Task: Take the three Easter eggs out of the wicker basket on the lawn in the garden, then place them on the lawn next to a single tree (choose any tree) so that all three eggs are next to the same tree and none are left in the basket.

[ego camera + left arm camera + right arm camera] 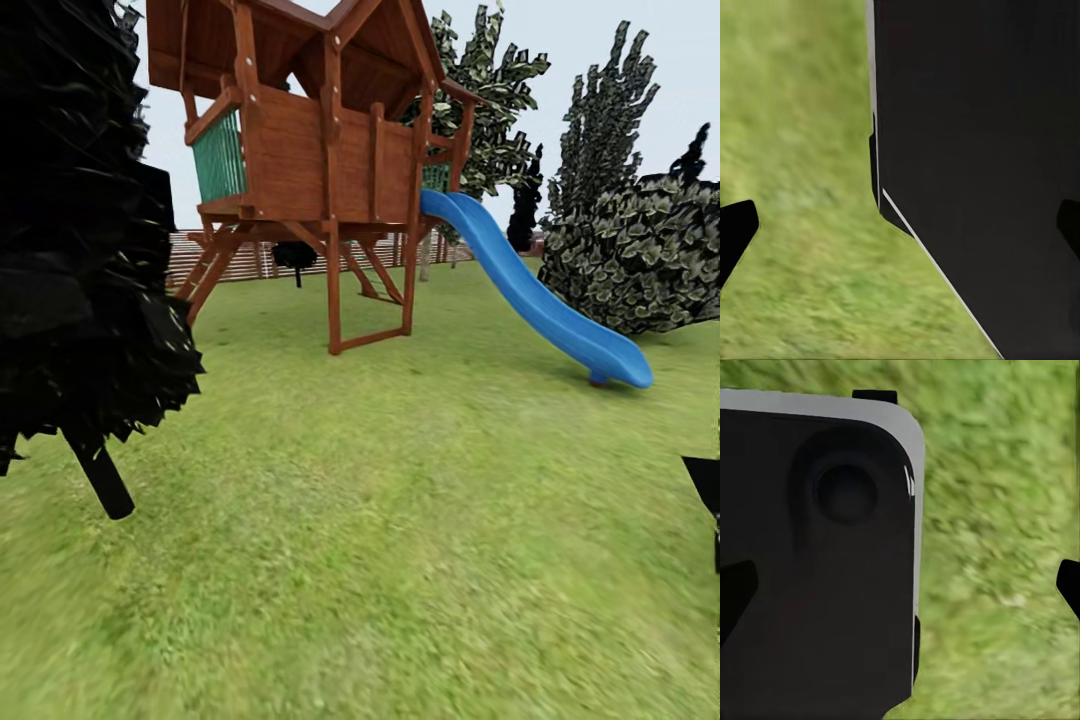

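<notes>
Dark cypress (85, 250) stands close at left on the lawn (380, 520). Centre back, wooden playhouse (310, 150) on stilts; blue slide (530, 295) runs down to its right. Leafy shrub (640, 255) far right. Left gripper (900, 225) spread, holding nothing, above grass beside the robot's dark body (982, 150). Right gripper (904, 589) likewise spread. No eggs or basket in sight.

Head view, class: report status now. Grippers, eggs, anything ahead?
Both grippers' jaws apart, empty, over lawn. Eggs and basket not sighted. Playset with blue slide ahead, dark tree close on the left.
</notes>
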